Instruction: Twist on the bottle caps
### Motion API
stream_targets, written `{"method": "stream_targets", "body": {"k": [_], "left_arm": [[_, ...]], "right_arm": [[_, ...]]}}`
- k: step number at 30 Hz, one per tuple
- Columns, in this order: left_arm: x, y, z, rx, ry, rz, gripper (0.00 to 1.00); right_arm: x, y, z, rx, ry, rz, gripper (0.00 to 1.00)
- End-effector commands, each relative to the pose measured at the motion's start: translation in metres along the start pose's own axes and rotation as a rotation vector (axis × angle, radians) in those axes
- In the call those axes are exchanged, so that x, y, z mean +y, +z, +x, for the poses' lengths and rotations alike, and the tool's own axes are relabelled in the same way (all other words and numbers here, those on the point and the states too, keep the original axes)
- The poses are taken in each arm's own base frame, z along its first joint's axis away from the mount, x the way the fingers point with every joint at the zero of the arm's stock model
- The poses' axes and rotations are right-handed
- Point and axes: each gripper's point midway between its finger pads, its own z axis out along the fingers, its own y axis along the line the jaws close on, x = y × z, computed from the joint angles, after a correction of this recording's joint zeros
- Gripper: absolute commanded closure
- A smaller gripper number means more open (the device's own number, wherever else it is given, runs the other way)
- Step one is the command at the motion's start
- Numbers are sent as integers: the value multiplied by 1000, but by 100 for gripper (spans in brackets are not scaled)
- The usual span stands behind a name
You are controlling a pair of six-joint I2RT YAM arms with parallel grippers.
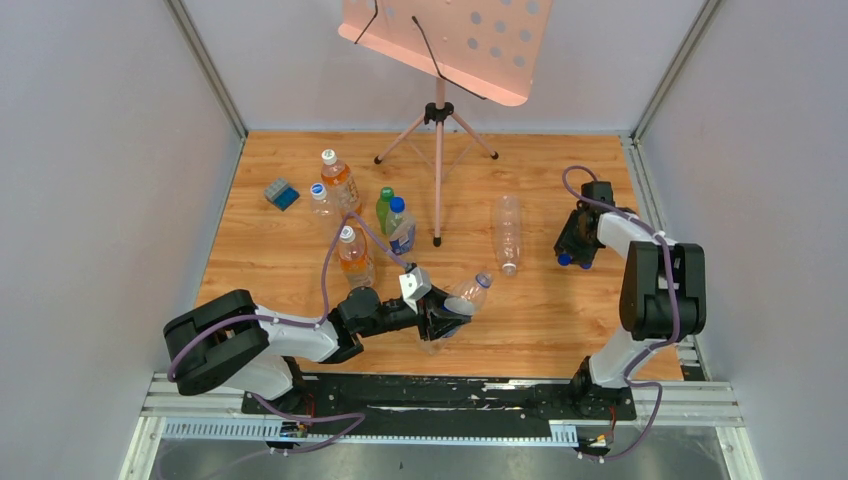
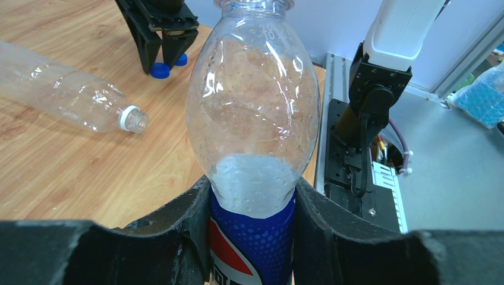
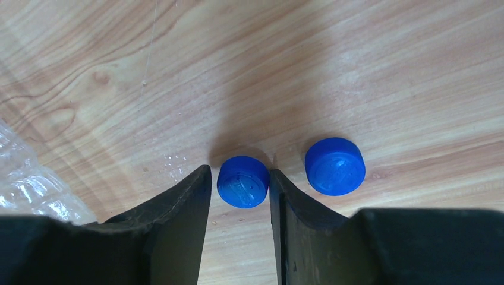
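Blue plastic screw caps, two of them, lie side by side on the pale wooden surface point(image 1: 560, 320) at the right. The right end effector point(image 1: 573, 256) is down over them, its black fingers point(image 3: 178, 225) bracketing the nearer blue cap point(image 3: 242, 181). They stand so close to it that I cannot tell whether they already pinch it. The other blue cap point(image 3: 334, 166) sits just beside the outer finger, untouched.

Across from it, the left end effector point(image 2: 252, 202) is clenched around the blue-labelled waist of a clear plastic bottle point(image 2: 252, 119). Its open neck point(image 2: 254, 5) is bare and leans toward the right arm. A second clear bottle point(image 1: 508, 232) lies on its side between the two arms, also uncapped.

To my eye the step in hand is picking up that cap. Done well, the fingers would close squarely across its widest part, low on its wall, so it cannot pop out or tip. It should come up level, hollow side down. The neighbouring cap is near enough to get nudged, so a straight lift looks wiser than a drag. The left arm should hold the bottle steady while the cap is brought to its neck.
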Motion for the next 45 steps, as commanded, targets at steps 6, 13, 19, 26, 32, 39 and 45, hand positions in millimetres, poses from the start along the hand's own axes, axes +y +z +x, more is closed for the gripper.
{"method": "stream_targets", "body": {"k": [6,13,19,26,32,39,45], "left_arm": [[-7,2,-15,-48,15,36,72],[-9,-1,-14,-33,19,40,72],[-10,-4,-15,-28,24,42,72],[-12,-6,-14,-17,27,47,72],[-10,-4,-15,-7,45,38,72],[-9,-4,-23,-38,130,45,74],[-14,-3,-32,-89,272,100,74]], "right_arm": [[3,3,-1,30,-54,45,59],[-1,9,11,77,-92,101,58],[0,6,14,80,-109,110,72],[22,-39,16,21,-191,49,80],[51,-116,23,-67,-298,-129,86],[96,-221,48,-146,-519,-460,87],[123,-304,78,-203,-745,-835,98]]}}
